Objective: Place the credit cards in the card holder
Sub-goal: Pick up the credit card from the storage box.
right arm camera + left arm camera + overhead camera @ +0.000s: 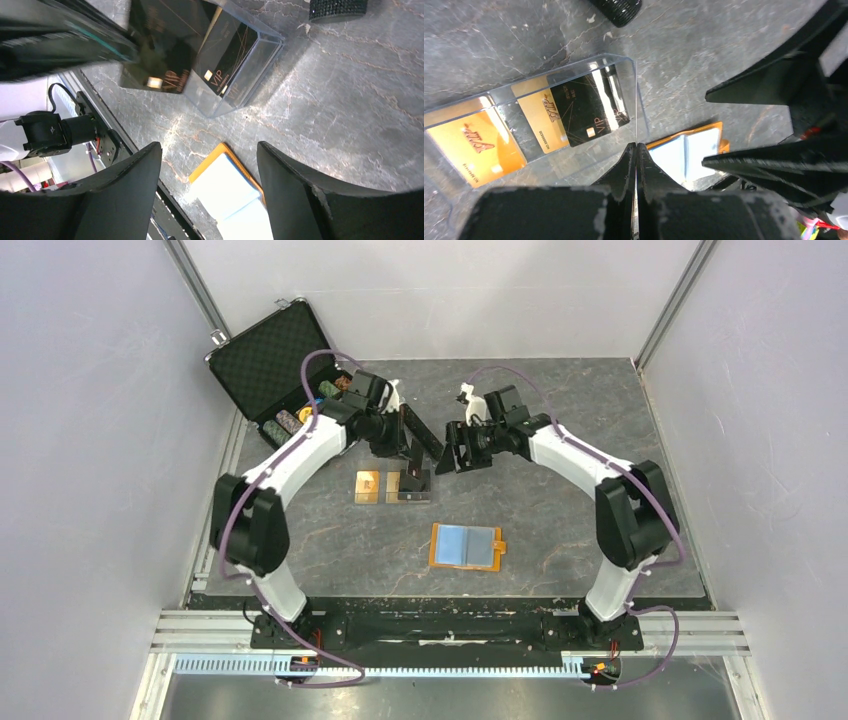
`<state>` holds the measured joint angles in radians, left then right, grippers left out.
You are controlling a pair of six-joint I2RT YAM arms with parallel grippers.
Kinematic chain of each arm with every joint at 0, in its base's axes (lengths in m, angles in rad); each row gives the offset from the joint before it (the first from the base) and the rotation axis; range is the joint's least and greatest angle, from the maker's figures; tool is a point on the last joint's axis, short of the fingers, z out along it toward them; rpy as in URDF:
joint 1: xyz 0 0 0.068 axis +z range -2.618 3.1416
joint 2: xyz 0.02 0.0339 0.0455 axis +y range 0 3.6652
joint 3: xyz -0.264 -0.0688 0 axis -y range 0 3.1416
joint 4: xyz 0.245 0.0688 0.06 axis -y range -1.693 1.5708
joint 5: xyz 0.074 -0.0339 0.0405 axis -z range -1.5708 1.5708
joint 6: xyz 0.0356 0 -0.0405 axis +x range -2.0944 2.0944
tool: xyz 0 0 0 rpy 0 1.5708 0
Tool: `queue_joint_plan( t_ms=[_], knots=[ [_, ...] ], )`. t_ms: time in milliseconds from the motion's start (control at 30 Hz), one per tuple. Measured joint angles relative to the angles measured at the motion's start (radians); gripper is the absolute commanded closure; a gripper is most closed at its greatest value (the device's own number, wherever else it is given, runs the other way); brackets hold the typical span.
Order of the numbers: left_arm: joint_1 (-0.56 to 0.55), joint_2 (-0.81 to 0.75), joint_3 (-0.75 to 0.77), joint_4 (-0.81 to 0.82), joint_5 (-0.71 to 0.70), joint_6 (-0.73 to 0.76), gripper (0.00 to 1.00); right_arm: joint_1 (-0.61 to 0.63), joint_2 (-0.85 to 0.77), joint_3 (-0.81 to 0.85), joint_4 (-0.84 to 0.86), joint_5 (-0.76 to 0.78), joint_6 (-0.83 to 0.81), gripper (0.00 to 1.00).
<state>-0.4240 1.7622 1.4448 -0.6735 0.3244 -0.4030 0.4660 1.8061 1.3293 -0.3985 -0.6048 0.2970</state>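
Jaws of the left gripper (pixel 636 146) pinch shut on a black credit card, above the clear plastic box (pixel 235 75); the right gripper (pixel 207 150) hangs spread wide, empty. Nearest, the card holder (pixel 465 547) lies open on the bench (pixel 560 530), ready for loading; beyond it the other cards lie flat, none inserted.

Bright and even from overhead in the top view, with soft shadows on the grey table (pixel 560 460) and pale walls nearly washed out. Hard white glare on the clear box (pixel 624 75) and black card (pixel 584 120) in the left wrist view, left gripper (pixel 636 150) dark and soft up close. Smeared at upper left in the right wrist view, right gripper (pixel 207 147) out of focus.
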Motion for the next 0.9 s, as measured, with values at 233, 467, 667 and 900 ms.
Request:
queue_joint_plan(
  t_ms=[233,467,667,900],
  knots=[
    [0.0,-0.18,-0.039,0.024,-0.005,-0.001,0.98,-0.029,-0.104,-0.093,0.011,0.004,0.0,0.25],
    [0.0,-0.265,-0.222,0.144,0.098,-0.066,0.98,-0.041,-0.133,-0.174,0.007,0.004,-0.01,0.25],
    [-0.018,-0.328,-0.431,0.293,0.159,-0.191,0.98,-0.042,-0.167,-0.262,-0.012,0.004,-0.039,0.28],
    [-0.133,-0.354,-0.61,0.489,0.176,-0.335,0.98,-0.042,-0.21,-0.376,-0.032,0.008,-0.063,0.36]
  ],
)
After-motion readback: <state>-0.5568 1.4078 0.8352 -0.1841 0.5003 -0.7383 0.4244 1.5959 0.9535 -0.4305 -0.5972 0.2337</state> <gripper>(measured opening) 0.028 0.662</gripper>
